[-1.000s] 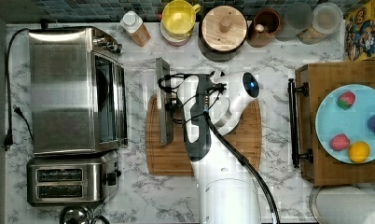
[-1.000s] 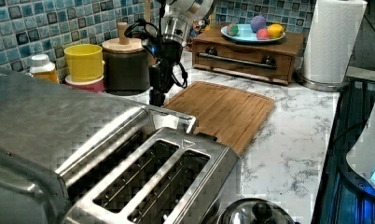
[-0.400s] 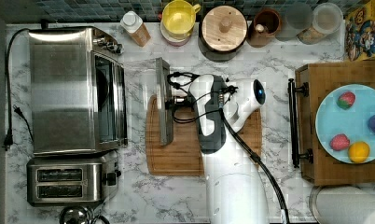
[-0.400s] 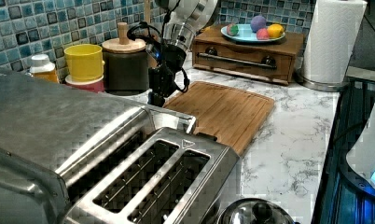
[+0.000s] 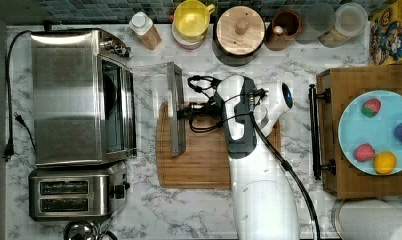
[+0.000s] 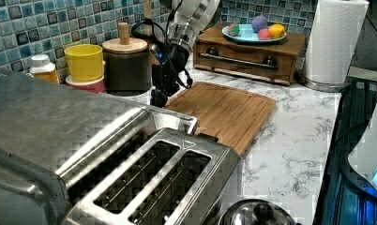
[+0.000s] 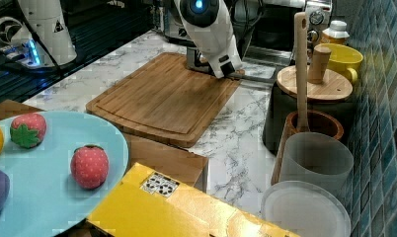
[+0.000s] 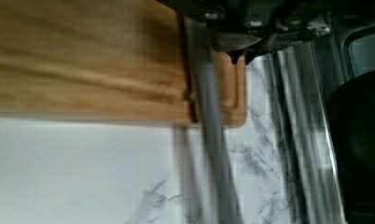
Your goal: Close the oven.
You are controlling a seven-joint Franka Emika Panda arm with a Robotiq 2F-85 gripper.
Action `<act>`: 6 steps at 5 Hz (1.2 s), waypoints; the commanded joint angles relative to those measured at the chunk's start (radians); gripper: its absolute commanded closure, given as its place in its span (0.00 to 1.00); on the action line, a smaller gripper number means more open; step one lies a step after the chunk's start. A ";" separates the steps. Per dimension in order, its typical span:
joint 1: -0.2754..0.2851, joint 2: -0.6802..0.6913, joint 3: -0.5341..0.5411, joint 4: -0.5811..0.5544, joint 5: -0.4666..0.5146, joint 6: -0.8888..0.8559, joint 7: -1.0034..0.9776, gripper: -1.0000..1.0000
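Note:
The oven (image 5: pixel 64 100) stands at the top view's left, a boxy steel body with its glass door (image 5: pixel 151 107) swung down open toward the middle of the counter. The door's long metal bar handle (image 5: pixel 176 110) lies over the edge of a wooden cutting board (image 5: pixel 199 160). My gripper (image 5: pixel 185 114) sits right against that handle on the board side, pointing down at it in the left view (image 6: pixel 157 99). In the wrist view the fingertips (image 8: pixel 239 57) are together, shut on nothing, just beside the handle (image 8: pixel 211 140).
A two-slot toaster (image 5: pixel 74 194) sits beside the oven. A yellow mug (image 5: pixel 191 20), a wood-lidded canister (image 5: pixel 239 30) and jars line the back wall. A wooden tray (image 5: pixel 334 165) with a plate of fruit and a paper towel roll (image 6: pixel 334 42) stand beyond the board.
The arm's wrist and body have swung toward the top view's right while the gripper stayed by the handle. The door has not visibly moved.

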 commanded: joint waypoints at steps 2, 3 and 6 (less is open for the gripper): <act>0.033 -0.077 0.066 0.080 0.019 -0.025 -0.018 1.00; 0.063 -0.155 0.077 0.057 -0.008 -0.029 0.017 1.00; 0.271 -0.340 0.146 -0.043 -0.212 0.120 0.204 1.00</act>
